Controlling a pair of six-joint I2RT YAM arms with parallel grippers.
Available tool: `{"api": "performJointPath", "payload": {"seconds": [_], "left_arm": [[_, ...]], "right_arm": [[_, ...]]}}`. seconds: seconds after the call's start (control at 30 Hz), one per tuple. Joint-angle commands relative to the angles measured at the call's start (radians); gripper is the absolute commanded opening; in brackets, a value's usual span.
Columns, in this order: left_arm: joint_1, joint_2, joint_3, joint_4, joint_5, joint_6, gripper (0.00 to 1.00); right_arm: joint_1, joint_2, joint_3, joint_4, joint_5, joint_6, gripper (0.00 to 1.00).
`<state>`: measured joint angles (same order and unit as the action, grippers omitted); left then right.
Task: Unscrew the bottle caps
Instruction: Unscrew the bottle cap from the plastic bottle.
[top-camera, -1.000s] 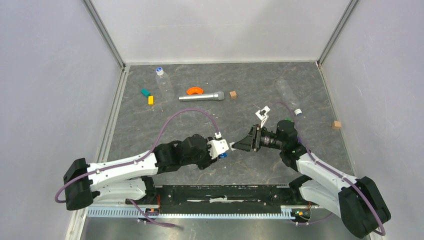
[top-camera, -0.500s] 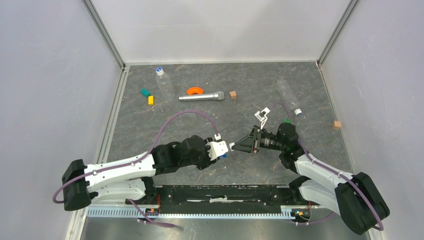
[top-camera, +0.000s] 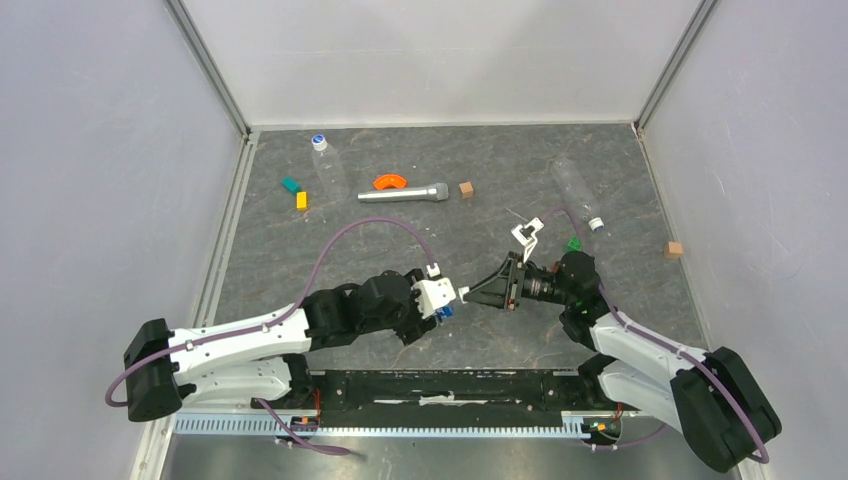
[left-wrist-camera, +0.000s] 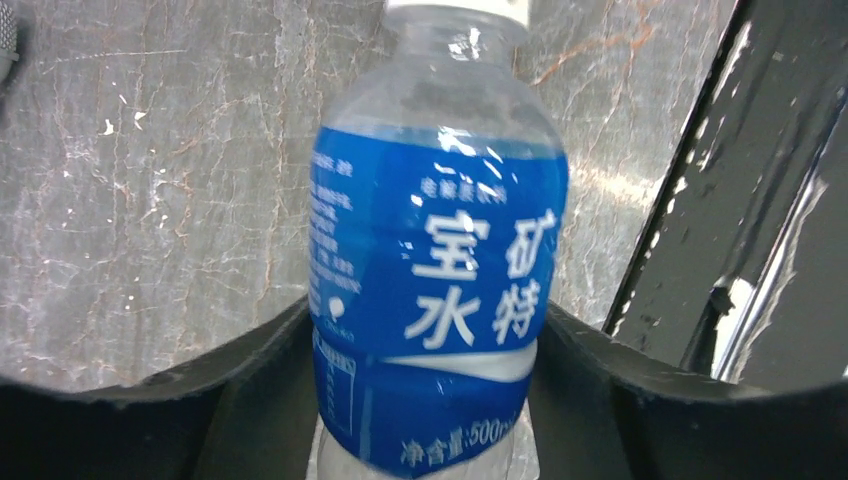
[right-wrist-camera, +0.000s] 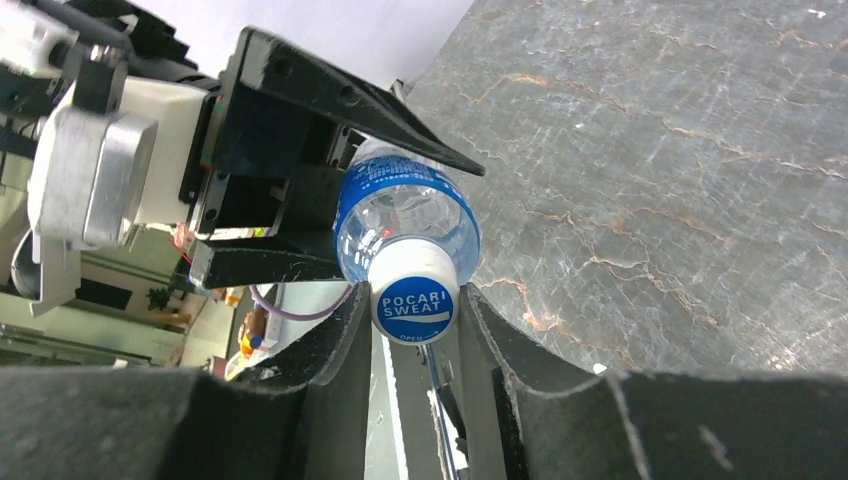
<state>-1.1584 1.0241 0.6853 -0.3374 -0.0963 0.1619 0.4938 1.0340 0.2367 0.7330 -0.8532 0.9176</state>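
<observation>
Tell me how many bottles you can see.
3. One bottle lies far left, another lies far right, and the blue-labelled bottle sits between the left fingers. None looks hidden.

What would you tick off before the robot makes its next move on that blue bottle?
1. Right gripper closed on the cap: ok, it presses both sides.
2. Left gripper holding the bottle: cannot tell; it flanks both sides, firmness unclear.
3. Cap lined up with the right gripper: ok, its top faces that wrist camera squarely.
4. Cap off: not ok, it sits on the neck.
5. Two other bottles out of the way: ok, lying far back on the table.
</observation>
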Motion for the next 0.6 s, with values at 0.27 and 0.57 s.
{"api": "performJointPath", "payload": {"seconds": [0.27, 0.57], "left_arm": [[0.0, 0.015, -0.01, 0.155, -0.007, -0.193, 0.67], [0.0, 0.009, -0.007, 0.126, -0.054, -0.134, 0.34]], "right_arm": [[0.033, -0.075, -0.05, 0.101, 0.062, -0.031, 0.09], [0.034, -0.082, -0.049, 0.092, 0.032, -0.046, 0.15]]}}
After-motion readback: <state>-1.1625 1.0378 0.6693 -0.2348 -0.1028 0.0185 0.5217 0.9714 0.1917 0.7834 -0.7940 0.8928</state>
